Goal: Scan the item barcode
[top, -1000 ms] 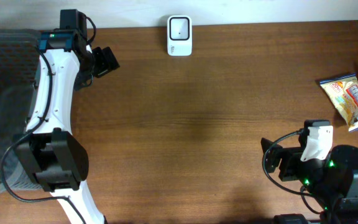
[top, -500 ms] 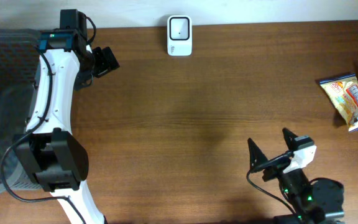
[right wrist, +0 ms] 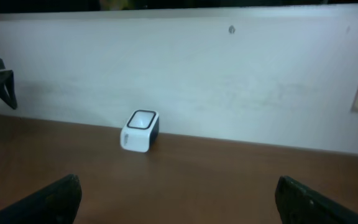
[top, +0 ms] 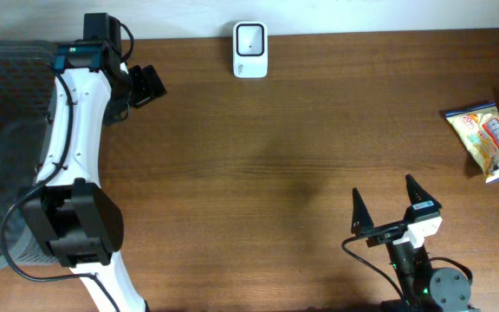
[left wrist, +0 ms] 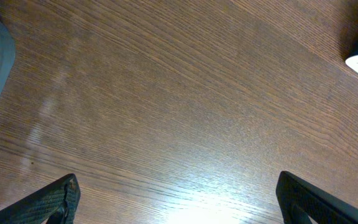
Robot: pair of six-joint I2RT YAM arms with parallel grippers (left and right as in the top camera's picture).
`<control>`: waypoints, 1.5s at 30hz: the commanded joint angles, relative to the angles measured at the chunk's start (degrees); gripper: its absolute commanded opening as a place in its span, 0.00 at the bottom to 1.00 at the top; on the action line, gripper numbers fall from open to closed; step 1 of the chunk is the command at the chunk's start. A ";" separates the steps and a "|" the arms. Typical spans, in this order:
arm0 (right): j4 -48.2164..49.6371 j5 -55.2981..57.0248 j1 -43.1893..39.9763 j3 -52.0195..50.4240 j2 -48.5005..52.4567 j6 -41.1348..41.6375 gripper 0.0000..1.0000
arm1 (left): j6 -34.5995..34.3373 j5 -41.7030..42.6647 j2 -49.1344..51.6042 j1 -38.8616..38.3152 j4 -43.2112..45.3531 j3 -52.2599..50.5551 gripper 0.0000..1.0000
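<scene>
One scanner top centre; at least two snack packets, right edge. Left gripper, right gripper gaped empty.

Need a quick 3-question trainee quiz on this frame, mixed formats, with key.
1. Fill in: the snack packets lie at the table's ___ edge (robot's own sides).
2. True or false: the right gripper holds a packet.
3. The scanner stands: A) at the far edge, by the wall; B) beside the packets; C) between the right gripper's jaws.

Key: 1. right. 2. False, its jaws are open and empty. 3. A.
</scene>
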 commanded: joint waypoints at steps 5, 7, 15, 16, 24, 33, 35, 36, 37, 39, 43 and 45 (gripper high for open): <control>8.74 1.07 0.59 -5.77 -0.66 -4.02 0.99 | -0.31 0.39 0.55 -0.17 -0.02 0.90 0.99; 9.77 1.33 0.59 -6.91 -0.66 -4.17 0.98 | -0.31 0.42 0.55 -0.22 -0.02 0.90 0.99; 7.02 8.90 0.50 -9.38 -0.66 -4.13 0.98 | -0.31 0.39 0.55 -0.11 -0.04 0.90 0.99; 5.25 10.27 0.52 -9.38 -0.66 -4.09 0.99 | -0.31 0.39 0.55 -0.11 -0.02 0.90 0.99; -1.38 10.93 -3.28 -9.38 -0.66 -3.89 0.99 | -0.31 0.39 0.55 -0.33 -0.02 0.90 0.99; -1.27 13.53 -5.20 -9.38 -0.66 -0.59 0.98 | -0.31 0.42 0.55 -0.35 -0.04 0.90 0.99; -1.09 14.67 -5.20 -9.38 -0.66 1.11 0.98 | -0.31 0.42 0.55 -0.35 -0.02 0.90 0.99; -1.09 14.60 -5.20 -9.38 -0.66 1.09 0.98 | -0.31 0.42 0.55 -0.33 -0.04 0.90 0.99; -1.11 14.62 -5.20 -9.38 -0.66 1.05 0.98 | -0.31 0.39 0.55 -0.33 -0.04 0.90 0.99; -1.09 14.91 -5.22 -9.38 -0.66 1.07 0.98 | -0.31 0.42 0.55 -0.35 -0.02 0.90 0.99; -1.03 14.27 -5.20 -9.38 -0.66 1.05 0.99 | -0.31 0.42 0.55 -0.35 -0.04 0.90 0.99; -1.05 13.07 -5.14 -9.38 -0.66 1.05 0.99 | -0.31 0.42 0.55 -0.35 -0.02 0.90 0.99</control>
